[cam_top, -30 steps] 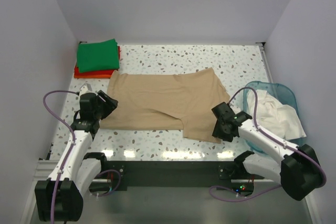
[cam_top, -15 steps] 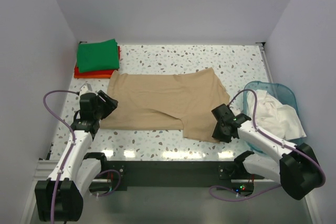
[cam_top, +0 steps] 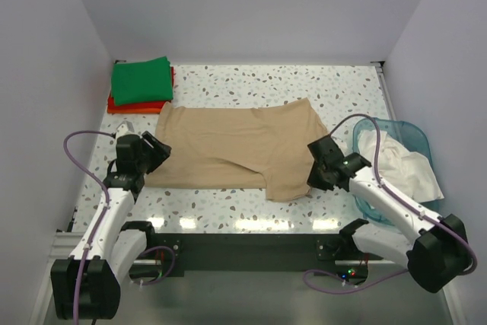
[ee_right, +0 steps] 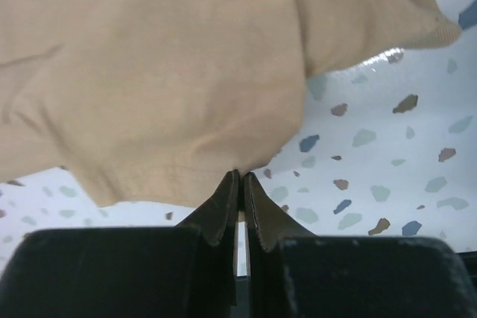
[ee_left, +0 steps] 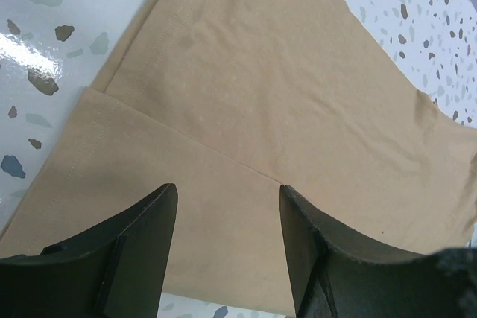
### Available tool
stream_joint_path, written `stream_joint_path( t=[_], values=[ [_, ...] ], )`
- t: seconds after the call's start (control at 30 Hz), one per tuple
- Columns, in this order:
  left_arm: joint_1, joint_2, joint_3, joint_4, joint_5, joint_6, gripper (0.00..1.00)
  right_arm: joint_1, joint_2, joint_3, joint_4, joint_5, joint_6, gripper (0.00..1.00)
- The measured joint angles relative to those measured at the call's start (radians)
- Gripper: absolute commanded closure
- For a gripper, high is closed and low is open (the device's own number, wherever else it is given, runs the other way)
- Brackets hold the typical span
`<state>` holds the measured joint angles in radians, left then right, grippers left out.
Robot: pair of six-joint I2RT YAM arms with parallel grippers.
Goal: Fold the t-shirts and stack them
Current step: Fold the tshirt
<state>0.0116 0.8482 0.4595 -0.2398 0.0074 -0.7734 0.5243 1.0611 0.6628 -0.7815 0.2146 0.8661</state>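
Upper left: green t-shirt (cam_top: 141,80) folded atop red-orange t-shirt (cam_top: 135,105). My left gripper (cam_top: 154,150), jaws apart, holds nothing and hangs over the tan t-shirt (cam_top: 236,146) at its left edge, ctr frame. My right gripper (cam_top: 315,174) is clenched on its hem, lower-right corner. Far right: whitish t-shirt (cam_top: 399,164) in blue tub (cam_top: 411,129).

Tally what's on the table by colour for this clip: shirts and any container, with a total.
Tan-beige t-shirt: 1
Green t-shirt: 1
Red-orange t-shirt: 1
Whitish t-shirt: 1
Blue plastic tub: 1
Total: 5
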Motion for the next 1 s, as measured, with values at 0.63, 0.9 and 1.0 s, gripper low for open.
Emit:
stream_joint_path(
  t=[0.63, 0.9, 1.0],
  values=[
    [0.000, 0.099, -0.014, 0.020, 0.000, -0.002, 0.38, -0.153, 0.426, 0.403, 0.096, -0.136, -0.145, 1.00],
    [0.000, 0.132, -0.014, 0.042, -0.008, -0.011, 0.38, -0.197, 0.552, 0.484, 0.168, -0.188, -0.149, 1.00],
    [0.000, 0.142, -0.014, 0.045, -0.017, -0.012, 0.38, -0.199, 0.586, 0.521, 0.194, -0.197, -0.150, 1.00]
  ],
)
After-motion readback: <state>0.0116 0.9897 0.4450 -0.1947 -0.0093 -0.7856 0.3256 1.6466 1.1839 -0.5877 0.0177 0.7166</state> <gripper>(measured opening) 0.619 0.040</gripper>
